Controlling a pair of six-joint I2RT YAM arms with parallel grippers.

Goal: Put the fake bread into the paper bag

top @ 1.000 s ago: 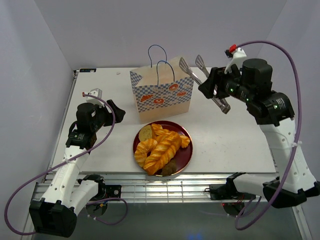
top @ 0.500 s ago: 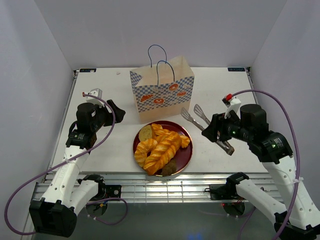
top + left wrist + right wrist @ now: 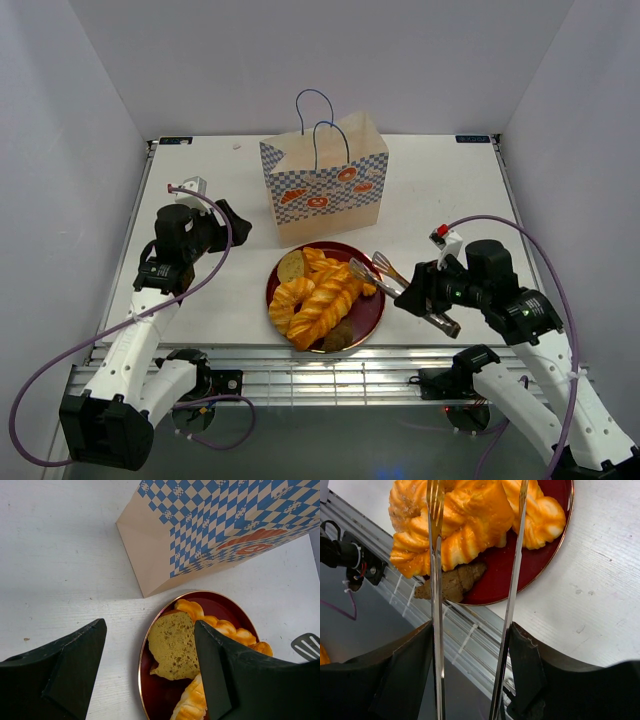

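The fake bread point(image 3: 325, 295) is a pile of glossy golden twists and croissants on a dark red plate point(image 3: 375, 312). A round tan slice point(image 3: 175, 645) lies at the plate's back left. The paper bag point(image 3: 325, 185) stands upright just behind the plate, its mouth open at the top. My right gripper point(image 3: 422, 298) is shut on metal tongs point(image 3: 385, 275). The tongs' two arms point(image 3: 435, 580) stand apart, and their tips reach over the twists point(image 3: 470, 525) on the right side of the plate. My left gripper point(image 3: 150, 625) is open and empty, left of the plate.
A dark brown pastry point(image 3: 452, 582) lies at the plate's front rim, close to the table's near edge and the metal rail point(image 3: 320, 370). Walls close in the table at the back and on both sides.
My right arm has swung down and forward from beside the bag's top to the plate's right side, bringing the tongs over the bread. The left arm has not moved.
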